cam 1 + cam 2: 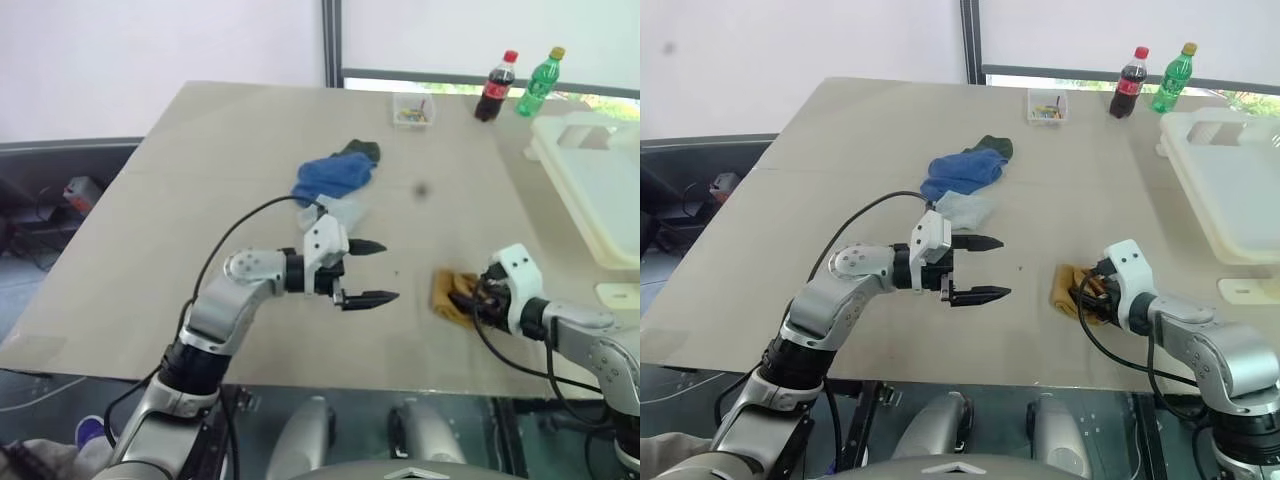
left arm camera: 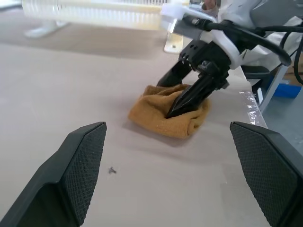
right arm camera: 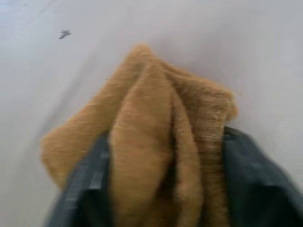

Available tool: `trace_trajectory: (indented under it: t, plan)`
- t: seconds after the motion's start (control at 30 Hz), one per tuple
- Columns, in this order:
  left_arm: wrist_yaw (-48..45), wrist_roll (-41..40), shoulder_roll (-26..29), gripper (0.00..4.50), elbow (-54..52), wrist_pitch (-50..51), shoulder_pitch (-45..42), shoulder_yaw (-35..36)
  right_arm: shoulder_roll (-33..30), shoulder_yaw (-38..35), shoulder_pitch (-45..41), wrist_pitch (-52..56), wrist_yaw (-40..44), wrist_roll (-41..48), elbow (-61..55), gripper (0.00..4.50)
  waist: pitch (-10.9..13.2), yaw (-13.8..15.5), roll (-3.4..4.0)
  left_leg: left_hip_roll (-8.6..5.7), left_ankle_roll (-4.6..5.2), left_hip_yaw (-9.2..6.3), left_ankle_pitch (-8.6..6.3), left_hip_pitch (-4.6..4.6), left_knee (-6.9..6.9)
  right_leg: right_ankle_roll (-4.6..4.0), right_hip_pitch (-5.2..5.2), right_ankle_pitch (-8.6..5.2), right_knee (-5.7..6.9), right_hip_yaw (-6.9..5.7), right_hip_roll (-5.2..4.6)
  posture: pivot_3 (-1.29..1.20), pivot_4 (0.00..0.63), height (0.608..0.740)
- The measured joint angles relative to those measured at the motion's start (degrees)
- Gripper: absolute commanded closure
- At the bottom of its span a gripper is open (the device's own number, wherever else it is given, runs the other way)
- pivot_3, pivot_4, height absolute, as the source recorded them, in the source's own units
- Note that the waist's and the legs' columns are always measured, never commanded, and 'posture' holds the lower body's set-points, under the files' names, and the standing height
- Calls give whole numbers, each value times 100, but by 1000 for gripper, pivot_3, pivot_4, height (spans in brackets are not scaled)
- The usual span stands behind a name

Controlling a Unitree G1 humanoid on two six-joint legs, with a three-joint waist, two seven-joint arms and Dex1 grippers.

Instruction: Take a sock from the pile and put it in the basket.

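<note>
right gripper [image 1: 468, 300] pinches bunched mustard sock [image 1: 447, 294], folds running between fingers.

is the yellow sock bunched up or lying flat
Bunched up. The yellow sock sits in a folded lump on the table, pinched between the right gripper fingers.

Soft, even daylight from the far windows, faint shadows on the table [image 1: 200, 200], blurred right wrist close-up.

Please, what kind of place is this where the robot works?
Probably a lab or test room, not a home: one large plain table by a window, loose cables on the floor beside it, and staged props such as socks, a basket and two soda bottles.
</note>
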Motion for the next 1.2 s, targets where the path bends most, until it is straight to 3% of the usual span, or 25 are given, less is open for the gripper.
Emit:
trace_trajectory:
  t: [0.07, 0.13, 0.33, 0.37, 0.47, 0.53, 0.63, 0.73, 0.83, 1.03, 1.2]
  plan:
    - [2, -2, -3, 0, 0, -71, 3, 3, 48, -1, 0, 0, 37, 23, 14, 4004, -4, 0, -3, 0, 2, -1, -2, 4, 0, 1, 8, -1, -5, 1, -3, 0, 150, 740]
    - [20, -50, -40, 0, 0, -76, 34, 53, 126, -104, 16, 13, 37, 58, 15, 4438, -6, 2, -5, 0, 3, -2, -2, 3, 1, 1, 8, -1, -6, 1, -5, 0, 150, 740]
    - [132, -166, -225, 0, -3, -98, 36, 118, 1201, -1222, -213, -35, -200, 625, 370, 4449, 25, -60, 39, 1, 3, 3, -2, -14, 0, 0, -10, 30, -5, 7, -3, 0, 150, 740]
    - [188, -213, -373, 0, -3, -103, -4, 117, 1386, -1641, -558, -95, -339, 897, 477, 4449, 59, -82, 86, -6, 4, 8, -1, -24, 3, 5, -21, 33, -5, 11, -6, 0, 150, 740]
    - [253, -241, -544, 0, 25, -110, -173, 127, 1404, -2324, -1420, -316, -692, 1196, 698, 4449, 74, -99, 112, -15, 4, 13, 0, -68, 10, 5, -76, 38, 23, 17, -5, 0, 150, 740]
    - [324, -268, -808, 0, 104, -189, -407, 116, 1067, -2908, -2598, -963, -1217, 1086, 1101, 4449, 76, -91, 115, -32, 3, 13, 1, -106, 14, 3, -127, 36, 71, 23, -14, 0, 150, 740]
    - [417, -243, -892, 0, 287, -263, -449, 132, 719, -3072, -3075, -1438, -1590, 756, 1629, 4449, 74, -112, 113, -28, 3, 22, 1, -110, -7, -6, -136, 30, 62, 26, -10, 0, 150, 740]
    - [577, -165, -1106, 0, 560, -512, -545, 147, -72, -2841, -3742, -2023, -2156, -254, 3548, 4449, 82, -125, 124, -38, 8, 83, 1, -122, 2, -1, -154, 32, 67, 53, -27, 0, 150, 740]
    - [763, -130, -1265, 0, 683, -699, -648, 229, -649, -2582, -4401, -2599, -2174, -823, 5224, 4449, 83, -139, 123, -34, 12, 110, -2, -113, 2, 0, -152, 33, 67, 67, -21, 0, 150, 740]
    - [985, -139, -1478, 0, 680, -796, -719, 300, -856, -2418, -5170, -3750, -2119, -1317, 7977, 4449, 86, -203, 125, -25, 13, 125, -2, -104, -6, -2, -153, 33, 72, 89, 1, 0, 150, 740]
    - [1127, -164, -1579, 0, 676, -796, -717, 342, -935, -2383, -5457, -4061, -1896, -1377, 9076, 2143, 87, -217, 126, -22, 17, 134, -4, -107, -3, 1, -152, 34, 66, 99, -4, 0, 150, 740]
